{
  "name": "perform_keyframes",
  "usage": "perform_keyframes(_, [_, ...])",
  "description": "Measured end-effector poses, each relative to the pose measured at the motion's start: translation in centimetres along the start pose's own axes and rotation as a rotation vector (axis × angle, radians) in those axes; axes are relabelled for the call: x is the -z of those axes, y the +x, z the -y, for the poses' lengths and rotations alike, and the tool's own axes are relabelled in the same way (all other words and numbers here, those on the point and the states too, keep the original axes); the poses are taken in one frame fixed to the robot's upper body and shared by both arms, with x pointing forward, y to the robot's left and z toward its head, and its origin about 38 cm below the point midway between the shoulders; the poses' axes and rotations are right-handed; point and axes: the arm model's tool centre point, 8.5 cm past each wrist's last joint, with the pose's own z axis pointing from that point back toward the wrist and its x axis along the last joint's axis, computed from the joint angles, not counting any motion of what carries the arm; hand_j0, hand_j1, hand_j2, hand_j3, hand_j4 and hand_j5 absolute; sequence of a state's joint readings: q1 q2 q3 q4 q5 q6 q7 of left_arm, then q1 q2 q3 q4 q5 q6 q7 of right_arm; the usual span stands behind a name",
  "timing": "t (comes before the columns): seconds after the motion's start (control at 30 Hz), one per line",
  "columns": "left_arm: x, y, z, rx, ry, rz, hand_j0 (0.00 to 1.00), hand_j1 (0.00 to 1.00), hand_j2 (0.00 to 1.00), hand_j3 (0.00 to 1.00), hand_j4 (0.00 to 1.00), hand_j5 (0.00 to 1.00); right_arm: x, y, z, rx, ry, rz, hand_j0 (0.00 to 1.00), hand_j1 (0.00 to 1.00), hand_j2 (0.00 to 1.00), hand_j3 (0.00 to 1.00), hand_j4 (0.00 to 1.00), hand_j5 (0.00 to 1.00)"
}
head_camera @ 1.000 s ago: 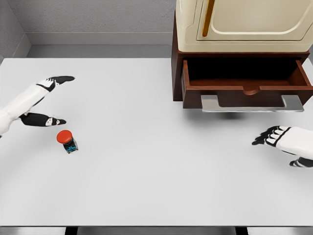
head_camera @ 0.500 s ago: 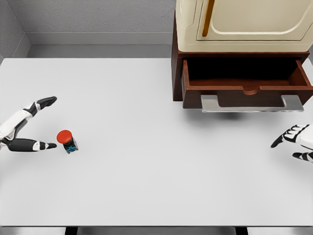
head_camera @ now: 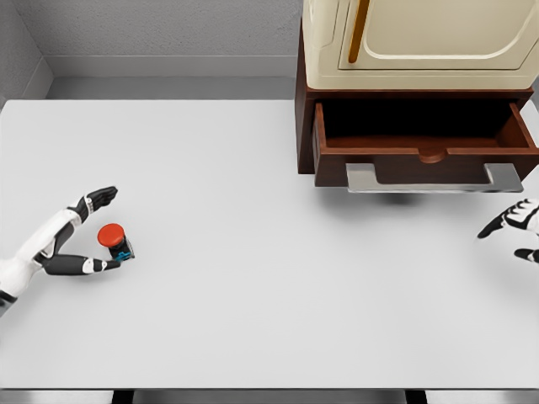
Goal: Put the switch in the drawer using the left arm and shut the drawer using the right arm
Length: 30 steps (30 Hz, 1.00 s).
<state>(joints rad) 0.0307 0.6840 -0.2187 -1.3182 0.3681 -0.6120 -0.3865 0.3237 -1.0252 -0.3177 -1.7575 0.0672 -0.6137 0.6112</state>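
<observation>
Switch (head_camera: 115, 242), red-capped, is sitting upright on the table (head_camera: 253, 295) toward its left side, well apart from the drawer (head_camera: 425, 139). Your left hand (head_camera: 77, 238) is bracketing it: the fingers (head_camera: 101, 199) are reaching past it on the far side, the thumb (head_camera: 99, 265) is touching or nearly touching its base on the near side, and the hand is spread, not yet gripping. Your right hand (head_camera: 515, 225) is hanging relaxed and empty at the right edge of the view, just below the drawer handle (head_camera: 434, 178).

Risks you are facing: the thumb is pressing low on a small, top-heavy body, so an uneven squeeze is likely to tip it or skate it rightward out of the grasp. A weak pinch is also risking a drop during the long carry.

Room: the table between switch and drawer is lying bare, so you are getting a free path. The drawer is standing fully open; you are needing to lift over its front wall and stay under the cabinet (head_camera: 421, 42) above.
</observation>
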Motion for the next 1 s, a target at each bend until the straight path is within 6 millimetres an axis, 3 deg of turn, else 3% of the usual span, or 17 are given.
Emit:
perform_keyframes(0.2, [-0.2, -0.8, 0.3, -0.016, 0.010, -0.019, 1.00, 1.00, 1.00, 1.00, 1.00, 1.00, -0.2, 0.0, 0.6, 0.003, -0.010, 0.007, 0.67, 0.67, 0.67, 0.67, 0.67, 0.67])
perform_keyframes(0.4, [0.0, -0.3, 0.6, -0.017, 0.003, -0.003, 0.93, 0.93, 0.93, 0.93, 0.93, 0.93, -0.3, 0.1, 1.1, 0.002, -0.013, 0.012, 0.67, 0.67, 0.67, 0.67, 0.67, 0.67])
perform_keyframes(0.63, [0.3, 0.7, 0.7, -0.049, 0.000, 0.036, 0.93, 0.93, 0.93, 0.93, 0.93, 0.93, -0.4, 0.1, 1.4, 0.000, -0.013, 0.014, 0.67, 0.67, 0.67, 0.67, 0.67, 0.67])
perform_keyframes(1.0, [-0.1, 0.6, 0.7, -0.101, -0.004, 0.031, 0.93, 0.93, 0.93, 0.93, 0.93, 0.93, -0.4, 0.1, 1.4, 0.001, -0.014, 0.015, 0.67, 0.67, 0.67, 0.67, 0.67, 0.67])
